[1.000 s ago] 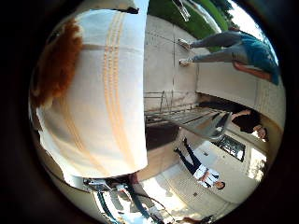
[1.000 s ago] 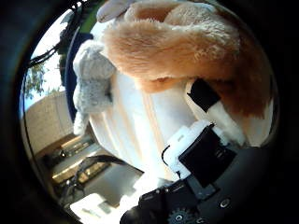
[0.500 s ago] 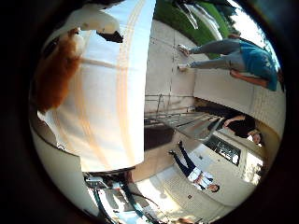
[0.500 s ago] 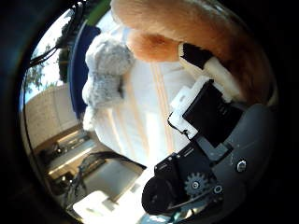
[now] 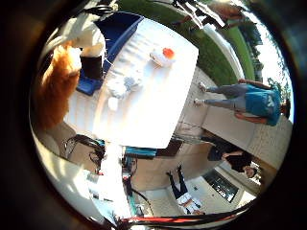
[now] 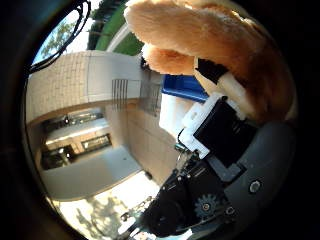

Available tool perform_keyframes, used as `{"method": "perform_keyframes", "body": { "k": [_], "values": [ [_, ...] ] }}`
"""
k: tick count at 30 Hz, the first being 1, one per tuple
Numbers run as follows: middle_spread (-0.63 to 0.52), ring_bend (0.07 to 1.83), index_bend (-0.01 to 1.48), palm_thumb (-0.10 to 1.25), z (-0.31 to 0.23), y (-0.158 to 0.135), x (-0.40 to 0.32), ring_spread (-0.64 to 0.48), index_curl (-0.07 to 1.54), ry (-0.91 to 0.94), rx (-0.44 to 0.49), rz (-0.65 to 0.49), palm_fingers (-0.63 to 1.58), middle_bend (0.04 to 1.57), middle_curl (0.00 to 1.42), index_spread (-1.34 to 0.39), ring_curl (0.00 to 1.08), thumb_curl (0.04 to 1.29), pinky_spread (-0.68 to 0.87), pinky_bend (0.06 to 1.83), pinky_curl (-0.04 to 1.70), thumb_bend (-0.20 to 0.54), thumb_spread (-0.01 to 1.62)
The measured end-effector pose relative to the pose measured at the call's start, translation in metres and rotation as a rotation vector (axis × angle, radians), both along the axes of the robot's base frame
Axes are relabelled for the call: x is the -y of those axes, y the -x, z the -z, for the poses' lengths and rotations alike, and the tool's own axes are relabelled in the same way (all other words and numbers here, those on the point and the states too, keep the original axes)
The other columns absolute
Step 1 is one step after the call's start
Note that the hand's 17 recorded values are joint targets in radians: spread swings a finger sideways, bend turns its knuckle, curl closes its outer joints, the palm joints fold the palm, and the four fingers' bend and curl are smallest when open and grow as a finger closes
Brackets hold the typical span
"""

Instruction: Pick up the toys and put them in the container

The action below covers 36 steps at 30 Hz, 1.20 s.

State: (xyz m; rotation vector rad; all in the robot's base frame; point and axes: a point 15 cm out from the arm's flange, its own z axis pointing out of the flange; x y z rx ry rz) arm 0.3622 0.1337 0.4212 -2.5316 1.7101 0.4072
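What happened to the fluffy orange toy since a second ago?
The hand has lifted the orange plush toy up off the white table; the table now looks far away, with the blue container in view at its end. The fingers have stayed curled on the toy throughout. The grey toy still lies on the table.

An orange-tan plush toy [image 6: 210,40] fills the white-and-black robot hand [image 6: 220,135], beside a blue container [image 5: 112,33] on a white bench [image 5: 144,105] carrying a pale grey plush [image 5: 122,86] and a white toy with an orange-red top [image 5: 163,55]
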Motion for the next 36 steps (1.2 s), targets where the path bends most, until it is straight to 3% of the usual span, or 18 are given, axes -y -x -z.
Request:
{"method": "perform_keyframes", "body": {
  "k": [4, 9, 16, 17, 18, 20, 22, 27, 36],
  "values": [
    [-0.25, 1.40, 0.69, 0.99, 0.028, -0.029, -0.058, -0.10, 0.42, 0.005, -0.024, -0.048, 0.86, 1.14, 1.00, -0.82, 0.83, 0.57, 0.21, 1.42, 0.76, -0.015, 1.16],
    [-0.25, 1.46, 0.76, 0.90, 0.087, -0.076, -0.087, -0.11, 0.52, 0.019, -0.023, -0.016, 0.75, 1.19, 1.05, -0.88, 0.86, 0.57, 0.18, 1.46, 0.84, -0.033, 1.19],
    [-0.18, 1.35, 0.73, 0.86, 0.110, -0.090, -0.072, -0.03, 0.64, 0.032, -0.054, 0.027, 0.68, 1.09, 0.95, -0.76, 0.76, 0.53, 0.23, 1.37, 0.82, -0.025, 1.23],
    [-0.17, 1.30, 0.71, 0.85, 0.111, -0.089, -0.070, -0.01, 0.65, 0.034, -0.062, 0.025, 0.53, 0.99, 0.92, -0.69, 0.74, 0.52, 0.24, 1.33, 0.82, -0.025, 1.24],
    [-0.14, 1.27, 0.62, 0.82, 0.112, -0.088, -0.065, 0.04, 0.64, 0.036, -0.073, 0.030, 0.16, 0.79, 0.85, -0.58, 0.74, 0.51, 0.27, 1.34, 0.84, -0.035, 1.23],
    [-0.09, 1.11, 0.59, 0.80, 0.113, -0.081, -0.056, 0.11, 0.64, 0.046, -0.112, 0.029, -0.18, 0.59, 0.75, -0.50, 0.68, 0.50, 0.31, 1.26, 0.81, -0.036, 1.22],
    [-0.03, 0.86, 0.50, 0.80, 0.115, -0.072, -0.050, 0.17, 0.56, 0.047, -0.147, -0.012, -0.33, 0.43, 0.65, -0.50, 0.56, 0.50, 0.34, 1.15, 0.72, -0.029, 1.22],
    [0.04, 0.55, 0.22, 0.83, 0.112, -0.066, -0.026, 0.28, 0.41, -0.007, -0.171, -0.133, -0.22, 0.14, 0.47, -0.50, 0.38, 0.49, 0.43, 0.95, 0.57, -0.019, 1.18],
    [0.06, 0.44, 0.15, 0.83, 0.073, -0.064, 0.055, 0.30, 0.32, -0.023, -0.093, -0.045, -0.08, 0.14, 0.35, -0.44, 0.33, 0.48, 0.47, 0.74, 0.44, -0.025, 1.15]
  ]
}}
